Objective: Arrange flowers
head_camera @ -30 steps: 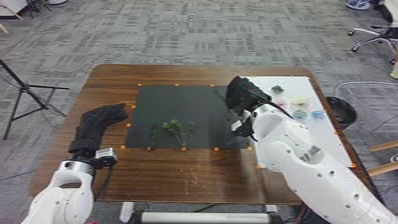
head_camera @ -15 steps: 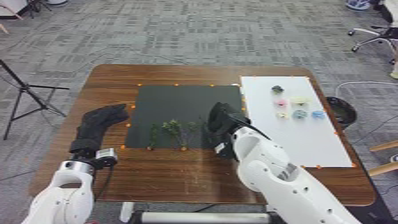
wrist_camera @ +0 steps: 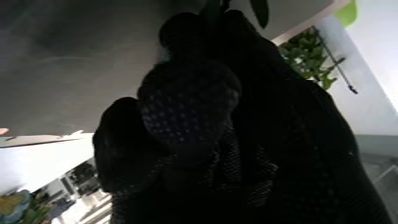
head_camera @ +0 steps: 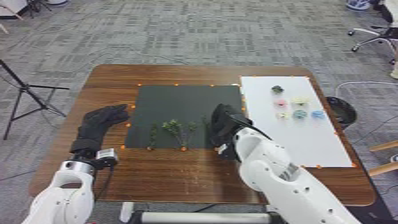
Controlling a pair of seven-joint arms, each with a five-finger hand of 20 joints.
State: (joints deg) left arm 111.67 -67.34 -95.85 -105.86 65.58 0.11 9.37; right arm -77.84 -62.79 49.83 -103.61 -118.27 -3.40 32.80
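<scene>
At four o'clock on the dark mat (head_camera: pixel 171 104), our right hand (head_camera: pixel 224 122) pinches a leafy stem (wrist_camera: pixel 259 11) between its fingers (wrist_camera: pixel 182 34); crooked release could skew it

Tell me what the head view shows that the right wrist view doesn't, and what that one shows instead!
Head view: the left hand in its black fabric glove, a white rectangular sheet and a small round pink flower.

Right wrist view: narrow dark green leaves pinched by the right hand, pale dots on its black fabric glove, and a lime-green patch.

Both: the right hand and the dark rectangular mat.
</scene>
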